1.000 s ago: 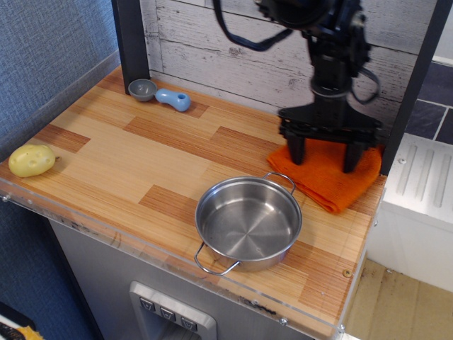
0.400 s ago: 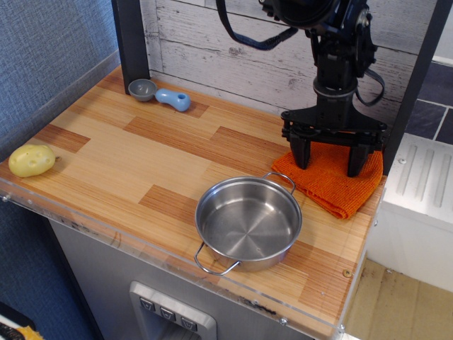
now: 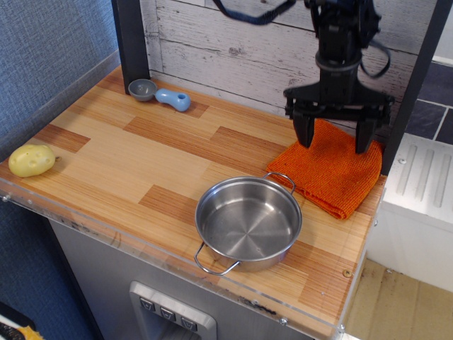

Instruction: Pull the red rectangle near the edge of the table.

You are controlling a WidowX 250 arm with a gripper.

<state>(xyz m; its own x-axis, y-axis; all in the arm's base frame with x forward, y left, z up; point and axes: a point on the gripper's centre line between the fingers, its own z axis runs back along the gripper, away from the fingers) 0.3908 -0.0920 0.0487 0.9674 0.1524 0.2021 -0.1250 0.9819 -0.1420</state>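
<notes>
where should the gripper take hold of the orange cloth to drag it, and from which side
Come straight down from above onto the orange cloth, since it lies flat and folded with no raised part to pinch sideways. Its middle is probably best, so the layers drag together. The steel pot crowds its front-left corner, so avoid that side. The gripper hangs open above the cloth's rear half.

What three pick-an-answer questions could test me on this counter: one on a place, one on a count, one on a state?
1. Where is the orange cloth?
A. right rear corner
B. left front corner
C. inside the pot

2. How many handles has the steel pot?
A. none
B. two
C. four

3. How do the jaws of the gripper stand?
A. clamped on the potato
B. spread open above the cloth
C. inside the pot

Answers: 1 A, it lies by the back wall; 2 B, one loop on each side; 3 B, fingers wide apart.
</notes>
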